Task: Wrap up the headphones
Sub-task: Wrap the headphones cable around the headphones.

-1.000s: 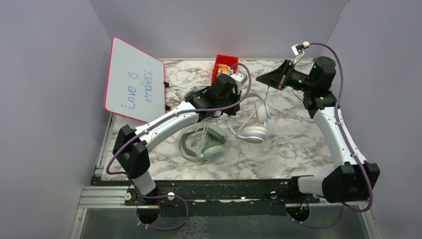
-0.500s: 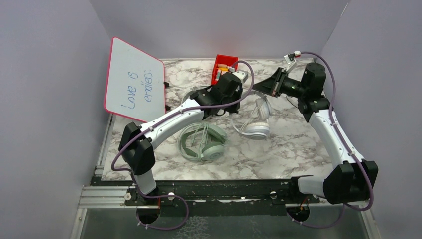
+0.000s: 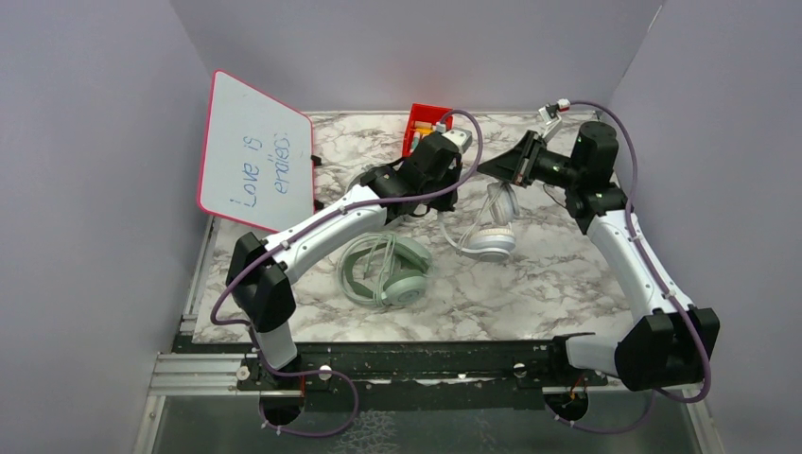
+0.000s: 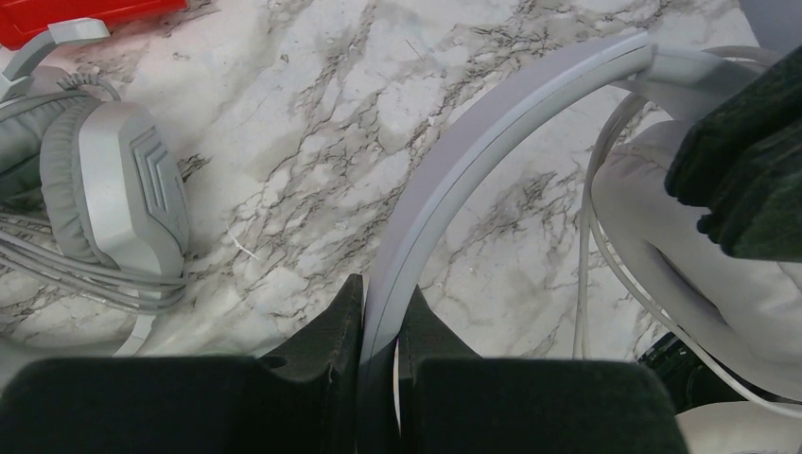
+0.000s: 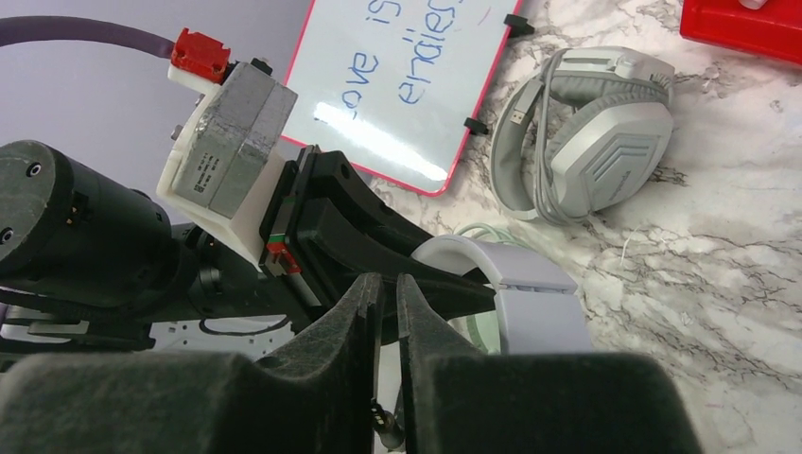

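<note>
Left gripper (image 4: pixel 381 298) is clenched on the headband of the plain white over-ear headset (image 4: pixel 492 132). The band runs straight up out of the pinch between both fingers. In the top view this headset (image 3: pixel 489 243) is held up over the centre-rear of the grey-veined marble tabletop (image 3: pixel 549 274), with the band end raised toward the two grippers and one ear cup low. Can't tell if that cup touches the surface. Its thin white cable (image 4: pixel 591 246) loops just beside the cup in the left wrist view.

Right gripper (image 5: pixel 390 284) has its fingers almost together with only a thin slit between them. It is not pinching the cable. It hangs just above the white headband, tip to tip with the left gripper, near the rear of the tabletop.

Mint-green over-ear headset (image 3: pixel 392 274) lies flat near the front of the tabletop, under the left arm's forearm, with its cable bunched inside the band. No gripper touches it.

Grey-white over-ear headset with angular ear cups (image 5: pixel 596 142) lies on the tabletop left of the white one, with cable strands wound around it (image 4: pixel 123 189). It is mostly hidden by the left arm in the top view.

Red plastic bin (image 3: pixel 426 121) is at the rear edge. Pink-framed whiteboard with blue handwriting (image 3: pixel 255 156) leans at the left.
</note>
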`<control>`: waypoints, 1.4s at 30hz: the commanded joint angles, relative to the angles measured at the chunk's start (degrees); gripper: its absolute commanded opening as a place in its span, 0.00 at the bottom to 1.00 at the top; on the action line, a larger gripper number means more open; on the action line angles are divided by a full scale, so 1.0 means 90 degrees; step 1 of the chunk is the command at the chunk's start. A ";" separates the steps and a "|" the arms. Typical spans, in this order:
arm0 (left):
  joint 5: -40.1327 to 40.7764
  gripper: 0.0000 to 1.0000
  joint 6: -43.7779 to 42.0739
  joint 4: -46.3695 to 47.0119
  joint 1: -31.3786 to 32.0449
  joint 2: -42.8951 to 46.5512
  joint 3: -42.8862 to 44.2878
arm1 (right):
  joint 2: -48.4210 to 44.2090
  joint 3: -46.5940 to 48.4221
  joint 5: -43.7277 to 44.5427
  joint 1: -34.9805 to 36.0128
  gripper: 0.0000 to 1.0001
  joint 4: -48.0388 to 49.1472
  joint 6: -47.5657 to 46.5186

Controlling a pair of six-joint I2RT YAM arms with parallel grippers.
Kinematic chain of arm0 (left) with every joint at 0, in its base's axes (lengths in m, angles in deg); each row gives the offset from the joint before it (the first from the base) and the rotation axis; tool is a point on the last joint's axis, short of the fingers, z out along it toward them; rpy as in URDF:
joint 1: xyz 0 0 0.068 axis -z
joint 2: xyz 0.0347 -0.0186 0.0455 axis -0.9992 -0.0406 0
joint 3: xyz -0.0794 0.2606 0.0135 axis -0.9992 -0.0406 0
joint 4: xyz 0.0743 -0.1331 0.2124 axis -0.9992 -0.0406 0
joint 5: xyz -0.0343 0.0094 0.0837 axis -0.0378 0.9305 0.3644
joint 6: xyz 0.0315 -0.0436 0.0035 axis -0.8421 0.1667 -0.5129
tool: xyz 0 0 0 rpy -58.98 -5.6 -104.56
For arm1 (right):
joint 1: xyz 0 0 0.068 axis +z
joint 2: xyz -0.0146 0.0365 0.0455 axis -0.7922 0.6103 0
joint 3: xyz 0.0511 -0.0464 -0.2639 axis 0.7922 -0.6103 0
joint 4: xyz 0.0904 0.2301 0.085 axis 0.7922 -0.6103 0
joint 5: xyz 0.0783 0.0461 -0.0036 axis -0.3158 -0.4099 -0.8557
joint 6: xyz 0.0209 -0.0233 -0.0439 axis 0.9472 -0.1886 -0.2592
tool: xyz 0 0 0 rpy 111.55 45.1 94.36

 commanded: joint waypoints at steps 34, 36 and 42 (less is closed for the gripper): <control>0.0519 0.00 0.0275 0.1500 -0.0108 0.0536 -0.0830 | -0.0309 0.0966 0.0430 0.0110 0.48 -0.0617 0.0465; 0.0533 0.00 0.0258 0.1501 -0.0121 0.0581 -0.0887 | -0.0312 0.1103 0.0625 0.0110 0.48 -0.0877 0.0236; 0.0386 0.00 0.0285 0.1299 -0.0210 0.0744 -0.0811 | -0.0093 0.1947 0.2311 -0.0230 0.73 -0.3161 -0.1463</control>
